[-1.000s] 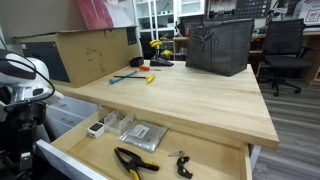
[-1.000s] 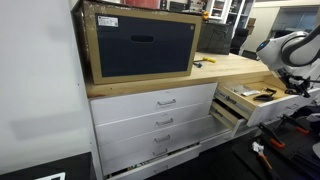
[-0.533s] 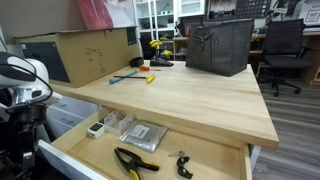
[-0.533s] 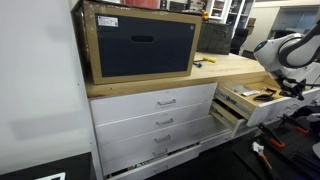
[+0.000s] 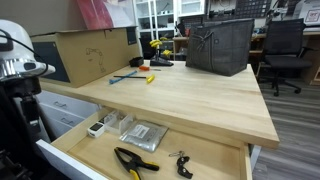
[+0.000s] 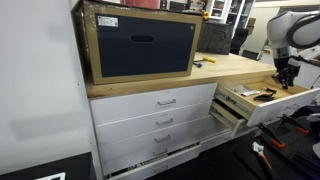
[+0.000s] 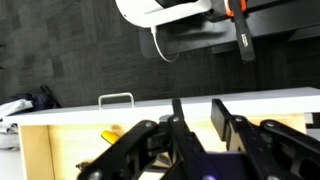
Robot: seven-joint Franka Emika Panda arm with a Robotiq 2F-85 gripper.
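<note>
My gripper (image 7: 197, 104) is open and empty, with its two black fingers apart. It hangs over the white front edge of the open top drawer (image 7: 260, 100), near the drawer's metal handle (image 7: 116, 98). In an exterior view the gripper (image 6: 286, 72) is above the open drawer (image 6: 262, 101) at the end of the workbench. The drawer (image 5: 70, 160) holds black-and-yellow pliers (image 5: 135, 161), a key bunch (image 5: 182, 163), a clear plastic bag (image 5: 143, 134) and a small white box (image 5: 96, 128). The white arm (image 5: 15, 55) stands beside it.
The wooden benchtop (image 5: 190, 95) carries a cardboard box (image 5: 85, 52), a dark mesh bin (image 5: 220, 45) and small tools (image 5: 140, 75). A lower drawer (image 6: 228, 115) is also pulled out. A large black box (image 6: 140, 42) sits on the bench. An office chair (image 5: 285, 50) stands behind.
The arm has lifted upward in both exterior views. The things in the drawer have not moved.
</note>
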